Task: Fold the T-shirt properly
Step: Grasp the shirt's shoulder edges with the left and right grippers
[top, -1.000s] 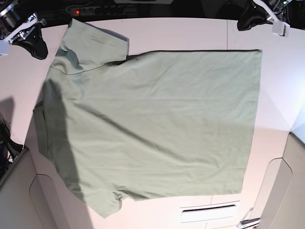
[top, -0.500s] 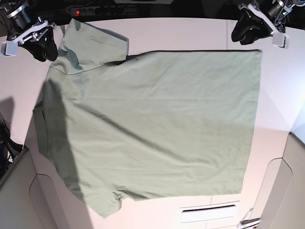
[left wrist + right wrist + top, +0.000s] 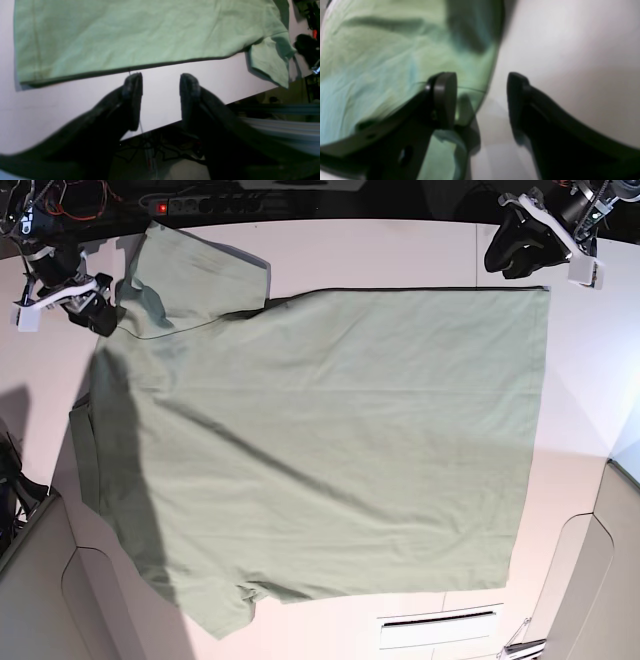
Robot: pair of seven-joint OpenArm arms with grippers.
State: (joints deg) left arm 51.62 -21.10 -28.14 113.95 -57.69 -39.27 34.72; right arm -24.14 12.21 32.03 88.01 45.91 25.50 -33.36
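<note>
T-shirt (image 3: pixel 330 440): we see it spread flat on the white table (image 3: pixel 400 250), pale green, plain side up. Hem runs down base view's right, collar end toward that view's left. One sleeve points to the far edge at top left, the other to the near edge at bottom left.

Shadow: we note a dark band across the shirt's left part in base view.

L gripper (image 3: pixel 161 83): we see both black fingers spread apart w/ nothing between them. It hangs over bare table just beside the shirt's long side edge, not touching cloth. In base view it sits at top right, near the hem corner.

R gripper (image 3: pixel 482 97): we see jaws wide apart, nothing clamped. One finger (image 3: pixel 443 100) is over the green cloth, the other over bare table, so the sleeve edge runs between them. View is blurred; we can't tell if the finger touches the fabric. In base view it's at top left, right by the far sleeve.

Table edge: we see cables and a power strip (image 3: pixel 200 200) w/ a red light behind it.

Slot (image 3: pixel 440 620): narrow dark opening in the table near the front edge, clear of the shirt.
</note>
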